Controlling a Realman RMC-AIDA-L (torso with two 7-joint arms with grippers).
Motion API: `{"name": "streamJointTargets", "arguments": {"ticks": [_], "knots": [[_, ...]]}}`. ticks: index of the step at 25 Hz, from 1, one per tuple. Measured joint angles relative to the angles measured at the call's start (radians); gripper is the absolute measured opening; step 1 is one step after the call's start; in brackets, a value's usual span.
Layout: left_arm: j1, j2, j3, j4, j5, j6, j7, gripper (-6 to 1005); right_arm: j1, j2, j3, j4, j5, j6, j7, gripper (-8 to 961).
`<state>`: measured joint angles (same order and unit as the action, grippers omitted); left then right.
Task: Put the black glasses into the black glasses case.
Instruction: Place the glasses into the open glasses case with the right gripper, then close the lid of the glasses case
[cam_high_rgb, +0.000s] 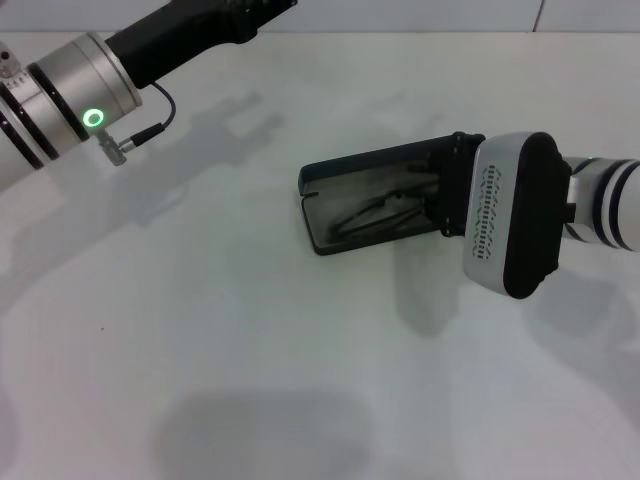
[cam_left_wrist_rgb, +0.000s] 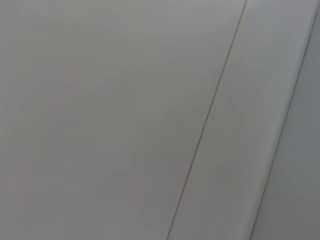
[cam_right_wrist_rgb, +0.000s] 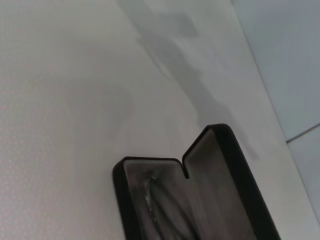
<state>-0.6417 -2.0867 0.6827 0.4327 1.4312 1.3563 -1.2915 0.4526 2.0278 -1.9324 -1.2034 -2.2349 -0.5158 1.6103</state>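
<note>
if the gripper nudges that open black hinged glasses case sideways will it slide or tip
The open black hinged glasses case would probably slide: its base lies flat on the smooth white table. The raised lid could swing on its hinge if pushed. The thin black-framed glasses held partly inside by the right gripper might shift. The right gripper is at its end.

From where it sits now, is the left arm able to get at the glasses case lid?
Probably not right now. The left claw is out of view, its arm raised at the far left, away from the black glasses case. The right claw already sits at the case's right end, crowding that side.
</note>
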Motion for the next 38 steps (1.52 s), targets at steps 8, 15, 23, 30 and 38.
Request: {"name": "streamJointTargets", "arguments": {"ticks": [8, 15, 23, 30, 38], "knots": [[0.007, 0.003, 0.001, 0.0, 0.003, -0.009, -0.002, 631, -0.039, -0.004, 0.042, -0.041, 0.088, -0.073, 0.0, 211], [-0.011, 0.002, 0.013, 0.0, 0.018, -0.049, -0.001, 631, -0.061, -0.006, 0.194, -0.029, 0.273, -0.258, -0.062, 209], [-0.066, -0.001, 0.015, -0.025, 0.019, -0.075, 0.016, 632, 0.111, 0.0, 0.241, 0.214, 0.388, -0.405, -0.089, 207], [-0.063, -0.002, 0.022, -0.026, 0.02, -0.076, 0.016, 632, 0.203, 0.0, 0.243, 0.346, 0.432, -0.328, -0.087, 220], [-0.055, 0.002, 0.024, -0.026, 0.023, -0.075, 0.011, 633, 0.063, -0.01, 0.352, 0.179, 0.46, -0.536, -0.129, 256]]}}
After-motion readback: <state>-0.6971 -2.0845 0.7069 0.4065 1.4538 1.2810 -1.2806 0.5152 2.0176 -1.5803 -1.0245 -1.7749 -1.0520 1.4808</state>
